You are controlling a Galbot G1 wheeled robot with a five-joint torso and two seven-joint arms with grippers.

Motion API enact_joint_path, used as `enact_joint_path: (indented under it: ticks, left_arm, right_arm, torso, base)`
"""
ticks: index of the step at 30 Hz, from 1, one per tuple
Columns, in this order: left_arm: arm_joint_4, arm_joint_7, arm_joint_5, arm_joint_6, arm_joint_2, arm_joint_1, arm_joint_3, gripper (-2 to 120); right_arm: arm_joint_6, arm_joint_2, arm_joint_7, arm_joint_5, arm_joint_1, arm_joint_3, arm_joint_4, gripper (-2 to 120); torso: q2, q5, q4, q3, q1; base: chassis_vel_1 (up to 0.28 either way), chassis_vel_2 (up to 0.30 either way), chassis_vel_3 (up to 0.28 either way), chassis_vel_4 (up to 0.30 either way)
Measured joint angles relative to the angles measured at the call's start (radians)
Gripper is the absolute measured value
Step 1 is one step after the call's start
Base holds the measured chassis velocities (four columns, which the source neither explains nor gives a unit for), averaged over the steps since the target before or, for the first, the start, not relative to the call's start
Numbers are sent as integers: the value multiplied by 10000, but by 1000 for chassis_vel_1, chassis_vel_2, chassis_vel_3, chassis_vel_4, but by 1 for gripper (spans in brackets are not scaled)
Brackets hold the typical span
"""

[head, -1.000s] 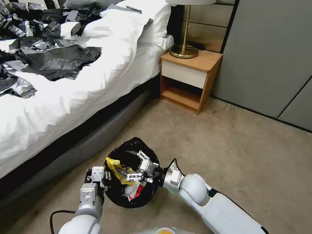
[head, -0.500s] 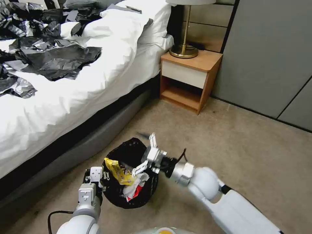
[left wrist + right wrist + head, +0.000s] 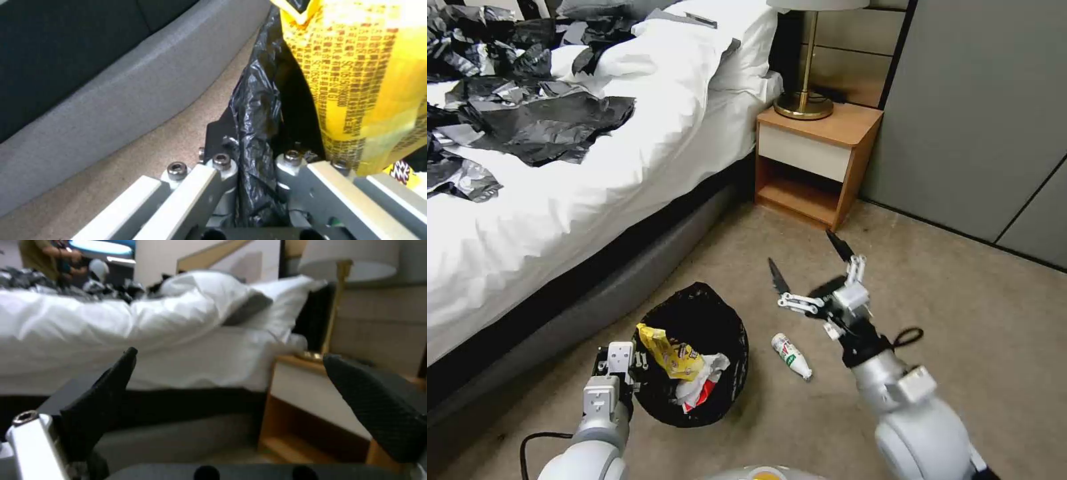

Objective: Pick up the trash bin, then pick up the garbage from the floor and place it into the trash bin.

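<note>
Trash bin (image 3: 694, 353) held just above the carpet (image 3: 947, 313) at near centre-left, just beside the grey bed base (image 3: 594, 300); black bag liner folded over the rim. Inside it: a yellow snack wrapper (image 3: 670, 350) at the left, crumpled white tissue (image 3: 710, 367) and a red-and-white carton (image 3: 704, 393) toward the near right. Left gripper (image 3: 620, 363) at the bin's left rim, clamped narrow on the bag-covered edge; in the left wrist view, black liner (image 3: 256, 110) pinched between the metal fingers (image 3: 222, 166), yellow wrapper (image 3: 365, 73) right behind.

Right gripper (image 3: 810, 270) raised above the floor to the right of the bin, well clear of it, pointed toward the far wall. Spread wide, nothing between the black pads (image 3: 777, 277); the right wrist view looks past both pads (image 3: 106, 396) to the bed (image 3: 133, 326) and nightstand (image 3: 311, 396).

Small plastic bottle (image 3: 790, 355) lying on its side on the carpet, between bin and right arm, near the bin's right rim but apart from it, nearer than the right gripper.

Farther off: wooden nightstand (image 3: 820, 157) with a brass lamp (image 3: 806, 67) at the far centre, white bedding (image 3: 627, 153) strewn with black bags (image 3: 527, 120) at the far left.
</note>
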Motion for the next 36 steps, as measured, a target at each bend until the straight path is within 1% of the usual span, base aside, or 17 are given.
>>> enact_joint_path:
  ticks: [4,8,10,12,13,16,17,20,21,24,25,28,29,31,32,35,36]
  left_arm:
    - [-56,-1,-65,0,47,11,-51,3]
    - [-107,-4,-125,1,79,19,-111,3]
    - [-108,-6,-132,4,81,7,-114,3]
    - [-110,-9,-133,16,72,-10,-107,3]
    - [-110,-9,-133,16,72,-10,-107,3]
    - [-112,-18,-126,28,44,-27,-88,3]
    - [-112,-18,-126,28,44,-27,-88,3]
    - [-113,-20,-119,28,45,-19,-87,3]
    - [-113,-20,-119,28,45,-19,-87,3]
    - [-112,-20,-93,28,12,-18,-43,3]
    - [-112,-20,-93,28,12,-18,-43,3]
    - [-112,-19,-58,28,-36,-13,0,3]
    - [-112,-19,-58,28,-36,-13,0,3]
    - [-109,-19,-50,26,-47,-13,-2,3]
    - [-109,-19,-50,26,-47,-13,-2,3]
    - [-61,-18,-26,8,-75,12,-9,3]
    - [-61,-18,-26,8,-75,12,-9,3]
  right_arm:
    - [-95,12,123,-9,-59,16,-351,100]
    - [-485,-99,103,244,248,73,-586,100]
    - [-827,-228,25,543,527,67,-734,100]
    - [-1446,-517,-5,902,945,-86,-1039,100]
    - [-1446,-517,-5,902,945,-86,-1039,100]
    - [-2348,-1260,-96,1427,1630,-600,-2047,100]
    - [-2348,-1260,-96,1427,1630,-600,-2047,100]
    - [-2972,-2007,-573,1818,2347,-1305,-3316,100]
    - [-2972,-2007,-573,1818,2347,-1305,-3316,100]
    - [-3234,-2335,-870,2003,3007,-2099,-4452,100]
    - [-3234,-2335,-870,2003,3007,-2099,-4452,100]
    - [-3296,-2237,-1252,1975,3664,-2743,-5901,100]
    - [-3296,-2237,-1252,1975,3664,-2743,-5901,100]
    - [-3264,-2003,-1535,1805,4004,-2971,-6804,100]
    - [-3264,-2003,-1535,1805,4004,-2971,-6804,100]
    - [-2969,-1333,-1932,1457,4507,-3135,-8214,100]
    - [-2969,-1333,-1932,1457,4507,-3135,-8214,100]
  torso:
    - [0,0,1,0,0]
    - [0,1,1,1,0]
    - [0,2,2,1,0]
    - [0,3,1,1,0]
    - [0,3,1,1,0]
    - [0,3,3,1,0]
    - [0,3,3,1,0]
    - [0,2,2,1,0]
    - [0,2,2,1,0]
    - [0,2,2,2,0]
    - [0,2,2,2,0]
    - [0,1,0,1,0]
    - [0,1,0,1,0]
    - [-1,3,1,2,0]
    - [-1,3,1,2,0]
    - [0,1,0,2,0]
    - [0,1,0,2,0]
  base:
    - [0,0,0,0]
    - [0,0,0,0]
    - [0,0,0,0]
    - [0,0,0,0]
    - [0,0,0,0]
    - [0,0,0,0]
    - [0,0,0,0]
    - [0,0,0,0]
    - [0,0,0,0]
    - [0,0,0,0]
    - [0,0,0,0]
    - [0,0,0,0]
    - [0,0,0,0]
    - [0,0,0,0]
    - [0,0,0,0]
    - [0,0,0,0]
    - [0,0,0,0]
